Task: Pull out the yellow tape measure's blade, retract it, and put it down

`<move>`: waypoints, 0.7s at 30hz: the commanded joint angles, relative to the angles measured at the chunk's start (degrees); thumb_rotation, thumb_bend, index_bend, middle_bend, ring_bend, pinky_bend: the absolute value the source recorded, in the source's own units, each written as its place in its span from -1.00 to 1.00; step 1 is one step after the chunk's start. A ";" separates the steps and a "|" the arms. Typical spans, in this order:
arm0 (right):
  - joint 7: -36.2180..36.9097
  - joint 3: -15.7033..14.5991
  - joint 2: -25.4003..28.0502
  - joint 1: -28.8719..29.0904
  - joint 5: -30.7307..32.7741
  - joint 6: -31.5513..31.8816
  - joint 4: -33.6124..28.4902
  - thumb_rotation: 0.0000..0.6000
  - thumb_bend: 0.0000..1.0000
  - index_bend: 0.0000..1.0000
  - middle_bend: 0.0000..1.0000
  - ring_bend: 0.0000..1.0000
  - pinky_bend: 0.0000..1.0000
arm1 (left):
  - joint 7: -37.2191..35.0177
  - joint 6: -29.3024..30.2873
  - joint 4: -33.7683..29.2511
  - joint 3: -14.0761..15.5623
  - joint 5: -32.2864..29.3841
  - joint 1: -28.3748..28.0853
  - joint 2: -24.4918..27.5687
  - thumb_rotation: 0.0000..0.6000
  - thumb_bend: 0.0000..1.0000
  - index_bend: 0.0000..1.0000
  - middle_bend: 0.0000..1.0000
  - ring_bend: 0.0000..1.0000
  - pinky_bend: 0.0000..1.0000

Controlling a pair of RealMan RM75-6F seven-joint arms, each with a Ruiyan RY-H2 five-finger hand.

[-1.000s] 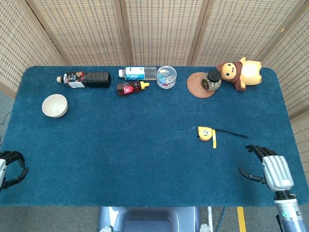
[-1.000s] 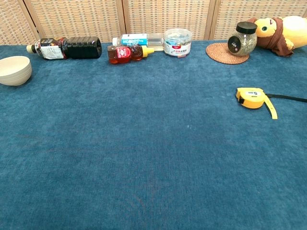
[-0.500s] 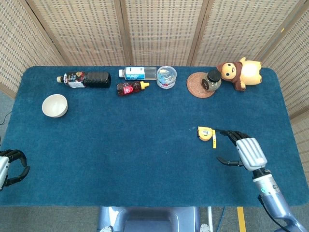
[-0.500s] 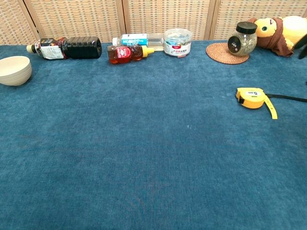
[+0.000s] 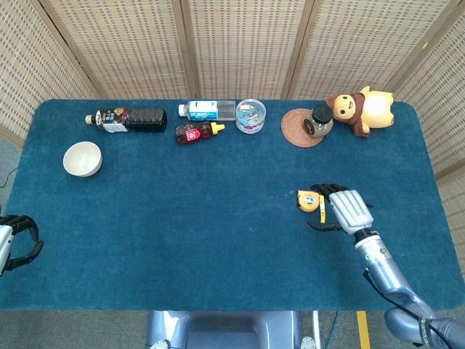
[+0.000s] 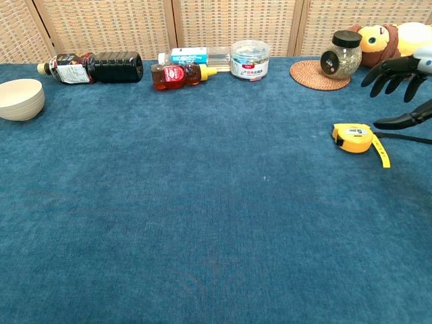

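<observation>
The yellow tape measure (image 5: 309, 200) (image 6: 352, 137) lies on the blue cloth at the right, a short yellow strip of blade (image 6: 382, 154) sticking out and a black strap (image 6: 408, 138) trailing right. My right hand (image 5: 343, 207) (image 6: 401, 84) hovers just right of it and above it, open with fingers spread, holding nothing. My left hand (image 5: 13, 242) shows only at the left edge of the head view, off the table, fingers curled around nothing.
Along the back edge are a dark bottle (image 5: 126, 118), a clear bottle (image 5: 209, 110), a red honey bear (image 5: 195, 132), a round plastic tub (image 5: 251, 115), a jar (image 5: 320, 120) on a coaster and a plush toy (image 5: 361, 109). A cream bowl (image 5: 81, 158) sits far left.
My right hand has moved from the table's front right corner leftward and away from me, arriving beside the tape measure. The tape measure has not moved. The left hand barely shifted.
</observation>
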 commanded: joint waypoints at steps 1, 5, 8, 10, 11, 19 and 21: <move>-1.45 0.19 -1.92 1.50 1.68 -1.77 2.27 0.24 -0.54 -0.56 -0.44 -0.46 -0.34 | -0.10 -0.75 -0.25 -0.22 -0.27 -0.57 0.31 1.00 -0.35 0.19 -0.05 -0.27 -0.30; -3.21 0.45 -4.37 3.14 4.02 -3.32 5.41 0.24 -0.54 -0.57 -0.45 -0.48 -0.41 | -0.10 -1.16 -0.37 -0.71 -0.63 -1.21 0.76 1.00 -0.35 0.19 -0.05 -0.27 -0.30; -3.69 0.59 -5.31 3.79 4.89 -3.81 6.56 0.23 -0.54 -0.58 -0.46 -0.49 -0.45 | 0.04 -1.38 -0.47 -0.83 -0.88 -1.41 0.84 1.00 -0.35 0.19 -0.05 -0.27 -0.30; -4.27 0.66 -6.28 4.56 5.72 -4.53 7.83 0.23 -0.54 -0.58 -0.46 -0.49 -0.45 | 0.20 -1.70 -0.57 -0.99 -1.18 -1.69 0.98 1.00 -0.36 0.19 -0.05 -0.27 -0.31; -4.80 0.71 -7.06 5.18 6.34 -5.22 8.96 0.24 -0.54 -0.58 -0.46 -0.49 -0.45 | 0.37 -1.82 -0.62 -1.20 -1.31 -1.93 1.10 1.00 -0.36 0.19 -0.05 -0.27 -0.31; -6.08 0.56 -9.97 6.99 8.40 -6.65 12.85 0.23 -0.54 -0.58 -0.46 -0.49 -0.46 | 0.90 -1.70 -1.44 -1.78 -1.66 -2.46 1.70 1.00 -0.36 0.19 -0.05 -0.27 -0.30; -6.38 0.46 -10.58 7.38 8.91 -7.07 13.80 0.24 -0.54 -0.58 -0.46 -0.49 -0.46 | 0.94 -1.78 -1.55 -1.73 -1.83 -2.46 1.76 1.00 -0.36 0.19 -0.05 -0.27 -0.30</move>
